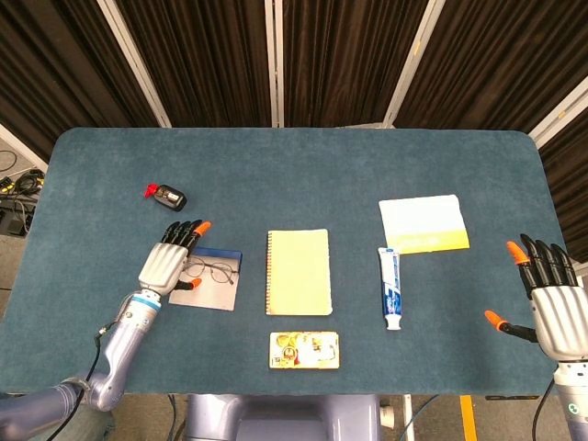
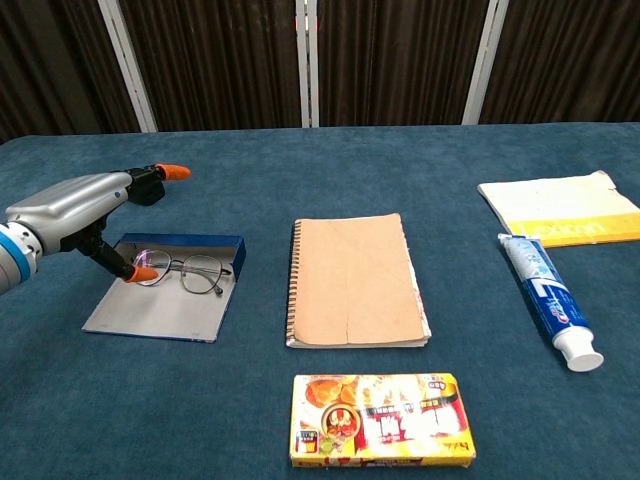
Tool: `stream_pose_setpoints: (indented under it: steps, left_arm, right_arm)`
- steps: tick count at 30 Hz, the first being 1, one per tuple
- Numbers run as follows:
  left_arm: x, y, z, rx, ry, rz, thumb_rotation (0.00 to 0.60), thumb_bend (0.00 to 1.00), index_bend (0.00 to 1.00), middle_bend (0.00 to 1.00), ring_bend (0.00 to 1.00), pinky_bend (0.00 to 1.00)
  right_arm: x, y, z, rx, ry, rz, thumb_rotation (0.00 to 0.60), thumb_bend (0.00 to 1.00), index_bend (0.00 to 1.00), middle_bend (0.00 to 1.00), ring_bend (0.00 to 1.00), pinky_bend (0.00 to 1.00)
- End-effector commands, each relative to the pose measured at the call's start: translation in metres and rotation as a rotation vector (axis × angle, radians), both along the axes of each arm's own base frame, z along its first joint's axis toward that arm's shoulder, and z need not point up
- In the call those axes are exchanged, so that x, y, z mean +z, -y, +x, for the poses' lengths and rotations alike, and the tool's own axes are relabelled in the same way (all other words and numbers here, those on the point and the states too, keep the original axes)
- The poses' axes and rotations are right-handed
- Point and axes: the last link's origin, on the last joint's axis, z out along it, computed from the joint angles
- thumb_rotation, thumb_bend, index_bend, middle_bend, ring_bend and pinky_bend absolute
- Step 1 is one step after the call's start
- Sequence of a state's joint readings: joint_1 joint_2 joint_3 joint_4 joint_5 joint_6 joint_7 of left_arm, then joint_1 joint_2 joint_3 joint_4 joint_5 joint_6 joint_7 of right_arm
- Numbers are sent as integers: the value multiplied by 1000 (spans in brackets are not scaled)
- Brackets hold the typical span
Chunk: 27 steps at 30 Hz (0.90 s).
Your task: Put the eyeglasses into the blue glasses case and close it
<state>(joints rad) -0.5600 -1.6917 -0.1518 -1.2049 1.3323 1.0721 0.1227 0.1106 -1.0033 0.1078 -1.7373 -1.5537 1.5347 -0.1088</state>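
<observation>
Hovering over the left edge of the blue glasses case (image 2: 165, 300), the left hand (image 1: 168, 265) has its fingers (image 2: 170, 171) spread wide and holds nothing; its orange-tipped thumb points down beside the eyeglasses (image 2: 190, 270). The eyeglasses lie inside the open case, at its far end against the raised blue rim, lenses side by side. The case sits flat on the blue worktop (image 1: 294, 165), lid not closed. Farther back and left of the case lies a small dark object with a red tag (image 1: 166, 196), well apart from it. Just right of the case is a spiral notebook (image 2: 354, 280), its binding on the side facing the case. Nearer than the notebook lies a flat yellow packet (image 2: 381, 419). Right of the notebook a toothpaste tube (image 2: 547, 299) lies with its cap toward the near edge, and beyond it a white and yellow booklet (image 2: 560, 209). At the far right the right hand (image 1: 556, 308) is held high above the worktop, fingers splayed wide, empty.
</observation>
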Motion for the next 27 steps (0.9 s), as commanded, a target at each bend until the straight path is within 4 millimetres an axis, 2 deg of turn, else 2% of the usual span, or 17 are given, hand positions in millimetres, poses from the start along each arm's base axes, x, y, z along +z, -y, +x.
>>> stream_pose_setpoints:
  steps: [1,6,16,27]
  left_arm:
    - [-3,-3,2,-1,-23,-10,600,188,0,0,0,0]
    - [-12,-13,5,9,-48,-20,600,188,0,0,0,0]
    - [-18,-27,6,29,-63,-14,600,190,0,0,0,0]
    - [-24,-51,14,38,-64,-21,600,193,0,0,0,0]
  right_arm:
    - [0,0,0,0,0,0,600,0,0,0,0,0]
    - [0,1,-1,-6,-3,1,600,0,0,0,0,0]
    - [1,4,-5,-27,-4,-11,600,0,0,0,0,0]
    - [-6,9,-9,-57,-32,-2,600,0,0,0,0,0]
